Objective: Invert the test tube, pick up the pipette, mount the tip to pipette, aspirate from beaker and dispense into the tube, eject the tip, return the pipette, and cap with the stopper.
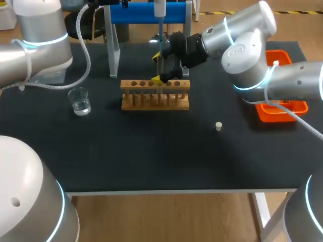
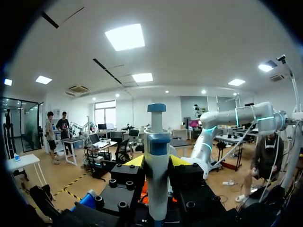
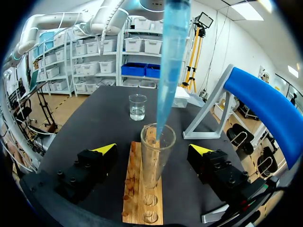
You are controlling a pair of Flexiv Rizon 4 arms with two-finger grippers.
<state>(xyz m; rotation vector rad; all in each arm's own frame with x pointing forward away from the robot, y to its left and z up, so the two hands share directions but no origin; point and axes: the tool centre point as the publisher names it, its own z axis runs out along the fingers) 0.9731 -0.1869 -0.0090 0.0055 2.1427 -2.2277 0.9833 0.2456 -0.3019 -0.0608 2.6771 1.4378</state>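
1. Glass is the concern here: the clear glass test tube [image 3: 154, 158] stands upright in the pale wooden test-tube rack [image 3: 135, 189] near the middle of the black surface [image 1: 151, 151]; the long translucent blue pipette tip [image 3: 168, 61] dips into its mouth, so the step in hand looks like dispensing.
2. Left fingers [image 2: 135, 161] are clenched on the white-and-blue pipette [image 2: 157, 142], one on each side of its body; that grip should be firm and the pipette vertical, so the tip does not lever against the rim.
3. Right fingers [image 3: 102, 150] stand released, well apart on either side of the tube, touching neither it nor the rack; they could steady the tube if it wobbles, but should not nudge the rack.
4. Dispense slowly and fully; whether liquid sits in the tip cannot be told.
5. Lift straight up afterwards; a sideways pull would likely tilt the tube.
6. Small clear glass beaker [image 1: 79, 101] holding liquid sits well off on the left arm's side; the small cream stopper [image 1: 218, 126] lies on the right arm's side; both are out of the way.
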